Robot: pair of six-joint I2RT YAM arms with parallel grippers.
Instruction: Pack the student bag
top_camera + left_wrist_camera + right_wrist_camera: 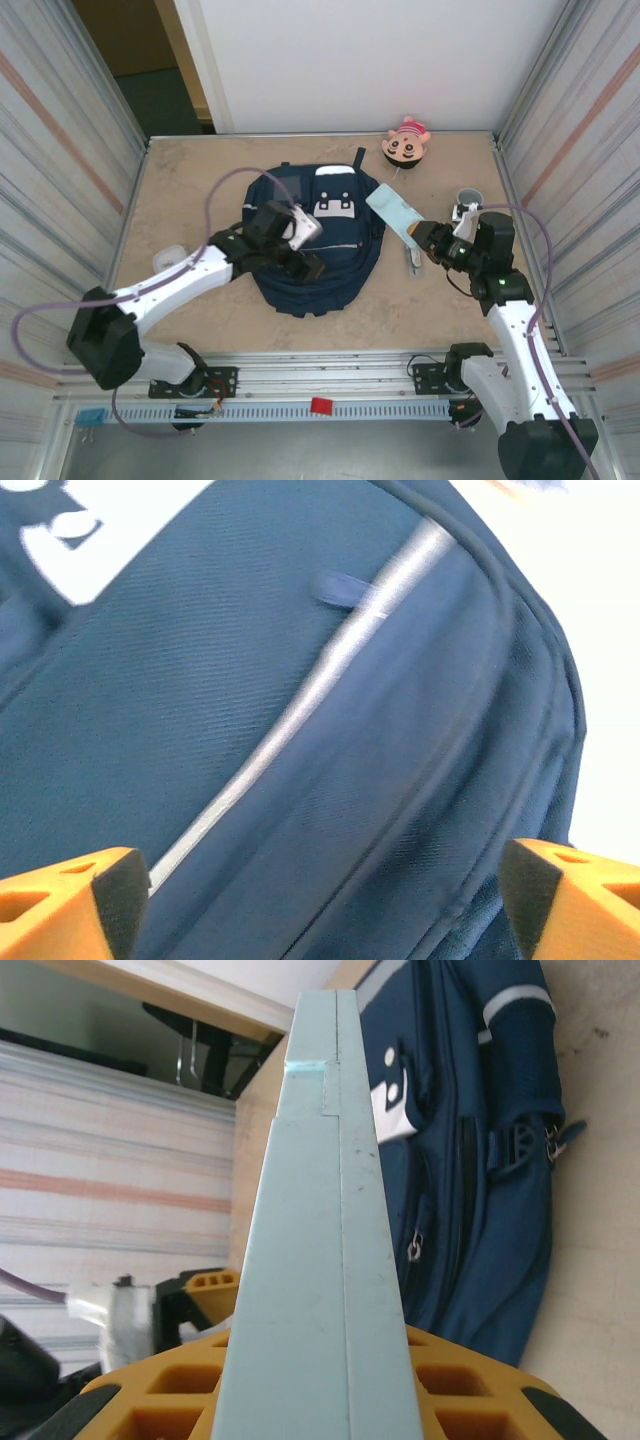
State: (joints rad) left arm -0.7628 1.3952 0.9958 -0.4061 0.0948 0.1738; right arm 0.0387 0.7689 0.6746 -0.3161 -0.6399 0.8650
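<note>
The bag (pixel 330 275) lies mid-table, long axis near to far, under the wide-open left gripper (pixel 298 262), while the right gripper (pixel 430 243), just right of it, clamps a pale blue box (pixel 393 213) pointing far-left toward it.

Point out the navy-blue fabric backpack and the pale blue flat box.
navy-blue fabric backpack (pixel 348 272): top external view, lower front panel.
pale blue flat box (pixel 392 213): top external view, middle of its face.
</note>
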